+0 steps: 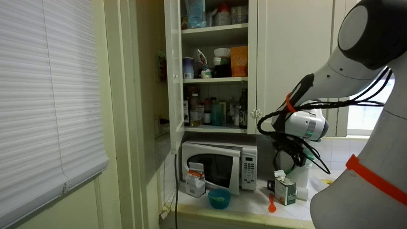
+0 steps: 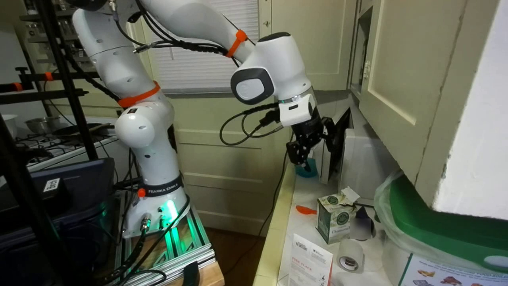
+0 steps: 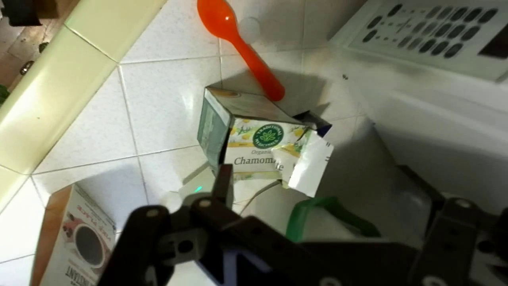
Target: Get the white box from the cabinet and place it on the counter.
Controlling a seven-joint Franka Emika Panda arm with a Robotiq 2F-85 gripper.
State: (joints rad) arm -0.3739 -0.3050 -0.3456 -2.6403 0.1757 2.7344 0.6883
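Gripper (image 3: 322, 178) wide, empty, above counter (image 3: 170, 99); white box (image 3: 254, 147) already stands there, apparently placed. Best: back off slowly, without closing, clear of torn flap (image 3: 311, 165).

white box (image 3: 262, 139): whitish carton, green print, lettered "Organic Chamomile"; standing upright, ragged top flap raised; position on tabletop (image 1: 248, 203) | tabletop: pale tile, yellowish edge trim | cabinet (image 1: 252, 63): cream-white, panelled, above tabletop level; one door open, shelves stocked, neighbouring door closed

Green-printed white box (image 3: 254, 135), orange spoon (image 3: 249, 55), cream cabinet (image 1: 252, 63)
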